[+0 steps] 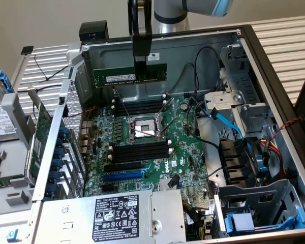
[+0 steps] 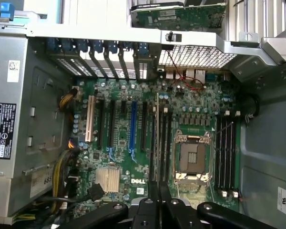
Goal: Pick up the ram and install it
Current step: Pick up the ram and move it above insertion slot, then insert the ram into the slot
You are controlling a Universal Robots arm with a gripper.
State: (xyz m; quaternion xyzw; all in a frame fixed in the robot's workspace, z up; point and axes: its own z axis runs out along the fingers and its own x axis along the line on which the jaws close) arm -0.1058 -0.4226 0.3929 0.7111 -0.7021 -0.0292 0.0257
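One ram (image 1: 117, 77) near-level in tool (image 1: 140, 68) (long axis left-right, ext. view)

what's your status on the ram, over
Pincer shut on ram. Ram above the board, not seated. Nothing between it and the slots.

A robotics lab bench: an opened grey metal computer case (image 1: 112, 53) lies on a ribbed aluminium tabletop (image 1: 284, 35) beneath a silver robot arm (image 1: 168, 12).
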